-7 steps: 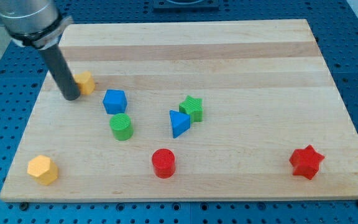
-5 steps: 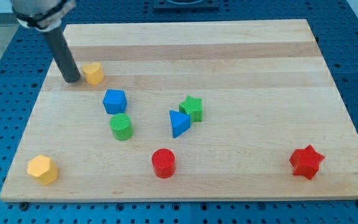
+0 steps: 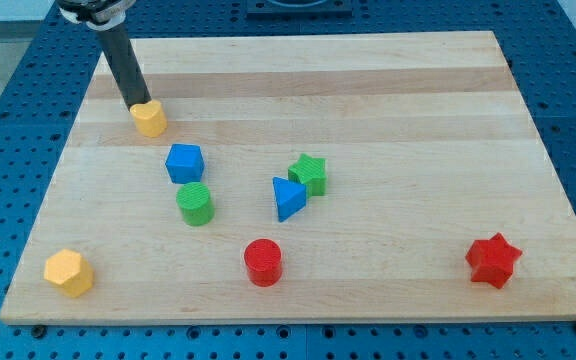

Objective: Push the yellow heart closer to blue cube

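Observation:
The yellow heart [image 3: 150, 119] lies on the wooden board near its upper left. The blue cube [image 3: 184, 163] sits a short way below and right of it, apart from it. My tip [image 3: 135, 104] is at the heart's upper left edge, touching or almost touching it. The dark rod rises from there toward the view's top left.
A green cylinder [image 3: 195, 203] stands just below the blue cube. A blue triangular block [image 3: 288, 198] and a green star [image 3: 309, 174] sit together mid-board. A red cylinder [image 3: 263, 262], a yellow hexagon [image 3: 69, 272] and a red star [image 3: 493, 260] lie near the bottom edge.
My tip has moved up and around from the heart's left side to its upper left. The heart moved up the board at first, then stayed put.

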You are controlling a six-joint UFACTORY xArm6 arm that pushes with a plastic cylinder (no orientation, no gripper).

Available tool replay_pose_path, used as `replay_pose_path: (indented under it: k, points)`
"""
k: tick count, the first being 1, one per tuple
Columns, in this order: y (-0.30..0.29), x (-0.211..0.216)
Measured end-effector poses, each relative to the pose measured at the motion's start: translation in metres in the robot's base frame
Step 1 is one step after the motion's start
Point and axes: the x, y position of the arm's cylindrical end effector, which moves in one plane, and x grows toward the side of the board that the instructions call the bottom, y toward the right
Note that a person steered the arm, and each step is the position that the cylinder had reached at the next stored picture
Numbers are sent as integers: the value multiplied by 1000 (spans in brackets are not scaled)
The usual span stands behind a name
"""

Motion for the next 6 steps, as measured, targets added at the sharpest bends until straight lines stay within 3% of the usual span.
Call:
replay_pose_path:
  k: [6]
  points:
    - [-3,54]
